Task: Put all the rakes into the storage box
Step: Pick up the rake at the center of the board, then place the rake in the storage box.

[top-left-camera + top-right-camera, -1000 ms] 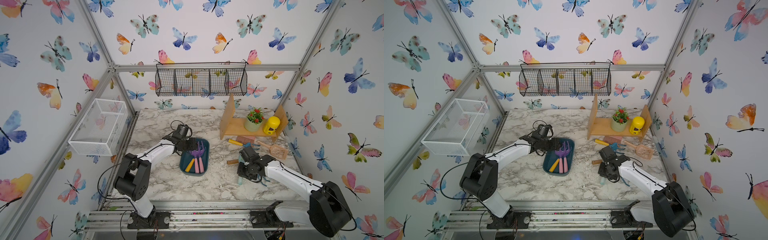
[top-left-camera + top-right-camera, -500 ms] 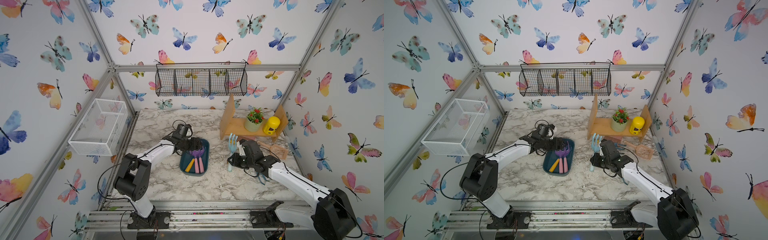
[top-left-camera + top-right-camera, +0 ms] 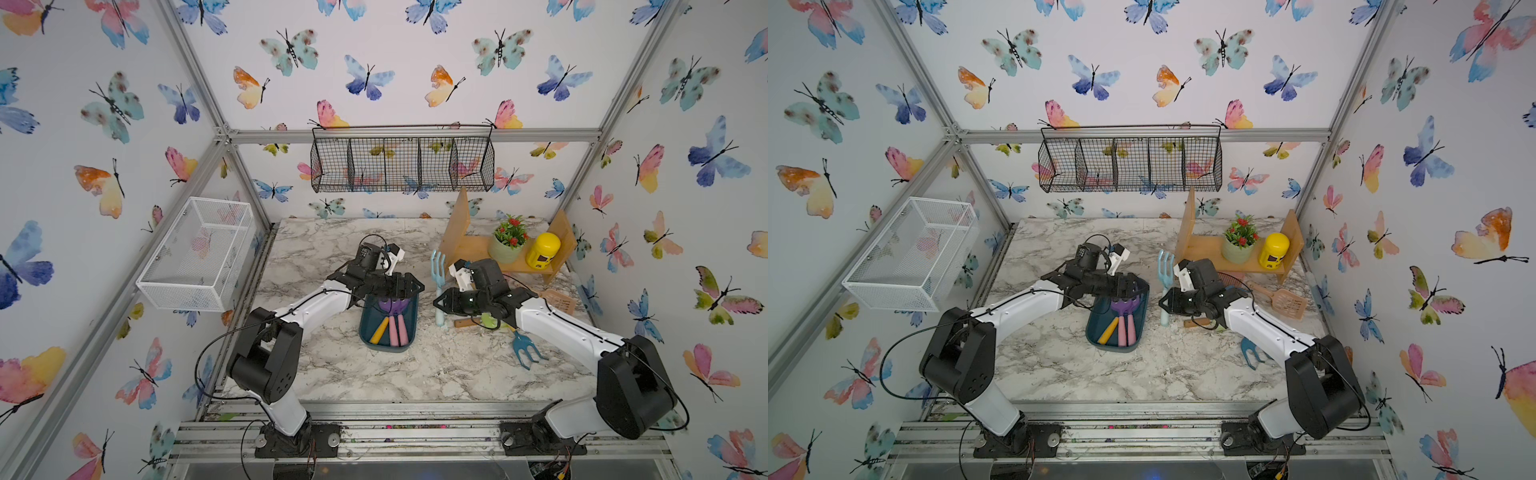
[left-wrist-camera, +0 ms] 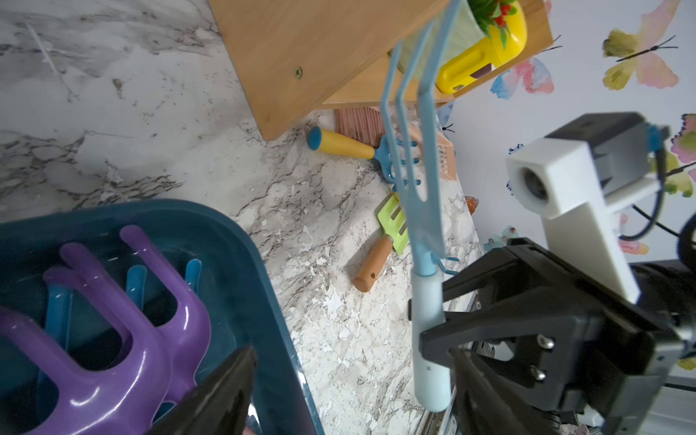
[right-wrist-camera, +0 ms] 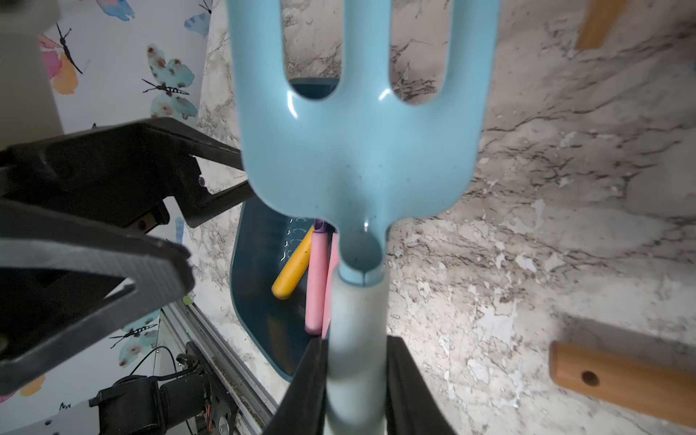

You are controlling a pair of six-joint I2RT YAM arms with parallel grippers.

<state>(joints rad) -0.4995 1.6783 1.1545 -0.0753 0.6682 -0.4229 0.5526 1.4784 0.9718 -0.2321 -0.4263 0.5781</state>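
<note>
Mid-carry, the right gripper point(image 3: 439, 302), clamped on its pale handle, holds the light-blue 3-tined rake point(image 3: 438, 266) upright just beside the teal storage box point(image 3: 366, 322); next, tilt it flat and lower it in, clear of the empty left gripper point(image 3: 400, 289) spread wide above.

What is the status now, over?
Right gripper shut on rake handle, rake upright, beside storage box. Left gripper open over box's far end, maybe in the way. Purple tools already inside.

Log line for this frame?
right gripper: shut on light blue plastic rake, upright | left gripper: open above dark teal plastic storage box | rake: outside box
</note>
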